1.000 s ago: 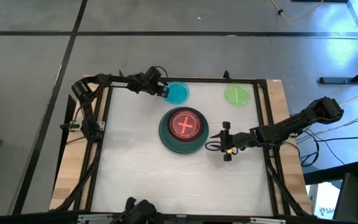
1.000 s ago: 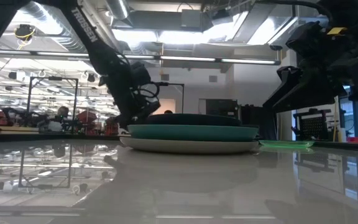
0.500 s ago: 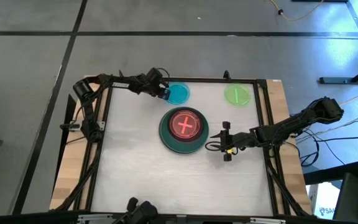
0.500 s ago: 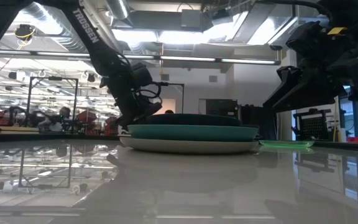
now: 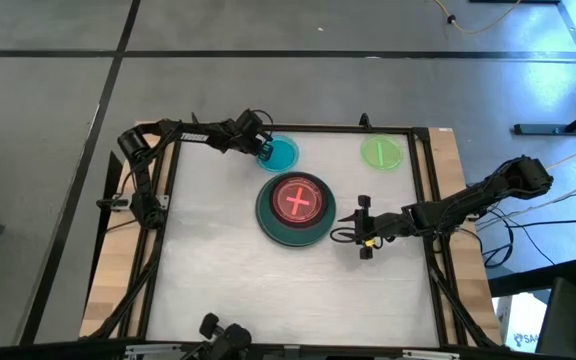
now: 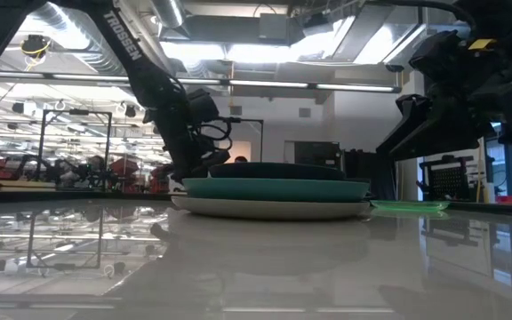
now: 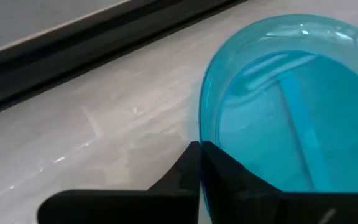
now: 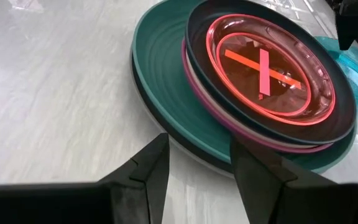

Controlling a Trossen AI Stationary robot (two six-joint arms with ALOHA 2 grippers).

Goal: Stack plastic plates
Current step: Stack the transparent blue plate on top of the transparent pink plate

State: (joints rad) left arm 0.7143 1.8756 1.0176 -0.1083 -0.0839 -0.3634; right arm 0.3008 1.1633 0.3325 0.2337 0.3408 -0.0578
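Pinching the round translucent blue plastic plate point(image 7: 291, 106) by its rim near the desk's far edge, seemingly, the left tool point(image 5: 264, 150) sits just behind the stack.

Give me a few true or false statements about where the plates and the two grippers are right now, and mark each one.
1. The left gripper is shut on the rim of the blue plate. True.
2. The green plate sits on top of the stack. False: it lies alone near the table's far right corner.
3. The pink plate tops the stack. True.
4. The right gripper holds the teal plate. False: it is open and holds nothing, beside the stack.
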